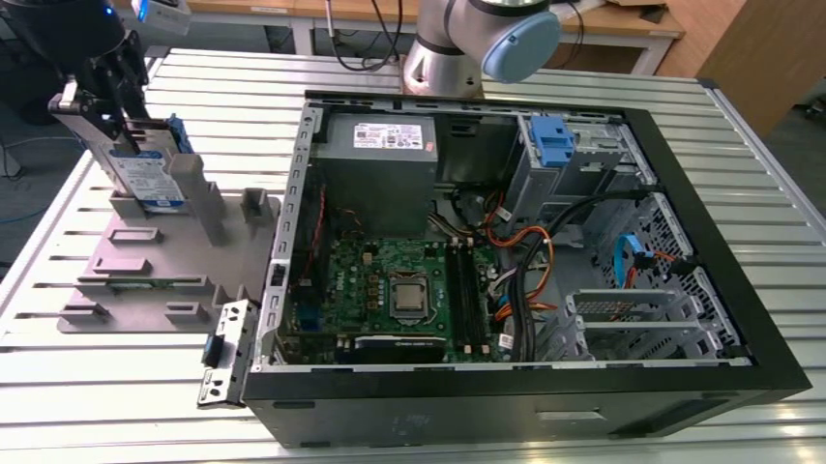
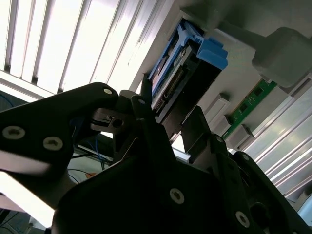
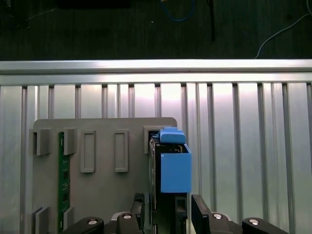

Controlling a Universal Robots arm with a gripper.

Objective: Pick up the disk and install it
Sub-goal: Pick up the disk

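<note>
The disk (image 1: pixel 145 177) stands on edge in a slot of the grey fixture (image 1: pixel 142 261) on the exterior view's left, outside the computer case. It is silver with a white-and-blue label and blue rails. My gripper (image 1: pixel 120 143) comes down on it from above. In the first wrist view the disk (image 3: pixel 169 170) shows its blue rail end, and the black fingers (image 3: pixel 200 212) stand clear of both of its sides, so the gripper (image 3: pixel 168 214) is not shut on it. The second wrist view shows the disk (image 2: pixel 183 73) between the same fingers (image 2: pixel 141 105), still seated in the fixture.
The open computer case (image 1: pixel 722 251) lies on the slatted metal table, with a grey power-supply box (image 1: pixel 387 135) and a bare blue bracket (image 1: pixel 551 143) at its far end. A green memory stick (image 3: pixel 61 180) lies in the fixture. A metal bracket (image 1: pixel 222 362) lies by the case's near corner.
</note>
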